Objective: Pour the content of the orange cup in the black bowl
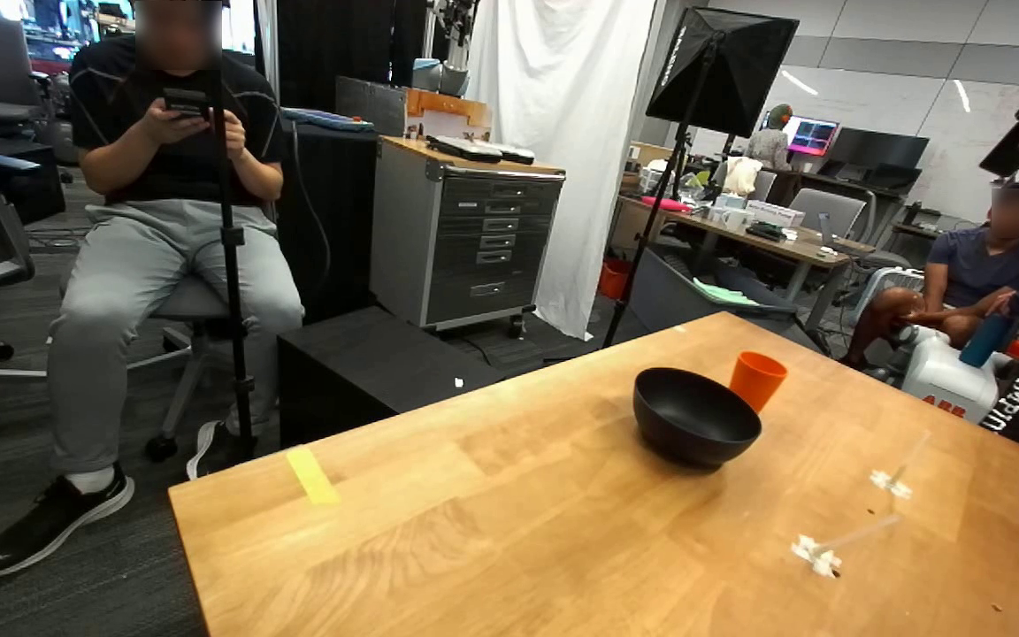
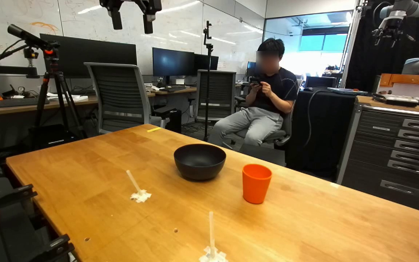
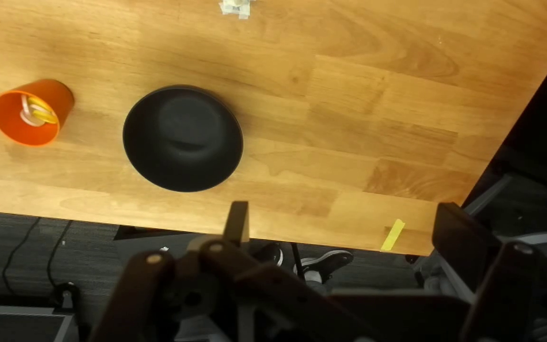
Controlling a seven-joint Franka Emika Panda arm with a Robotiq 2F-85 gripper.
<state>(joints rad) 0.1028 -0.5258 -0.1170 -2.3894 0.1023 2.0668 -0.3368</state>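
Observation:
The orange cup stands upright on the wooden table, a short way from the black bowl. In the wrist view the cup is at the far left, and yellow and whitish pieces, its content, lie inside. The bowl is right of it there and looks empty. High above the table, my gripper hangs with its fingers wide apart. Nothing is between the fingertips in the wrist view, where the gripper is below and right of the bowl, away from both objects.
Two thin translucent sticks rise from white tape patches on the table. A yellow tape strip marks the table near one corner. A person sits beyond the table's edge, beside a dark stand pole.

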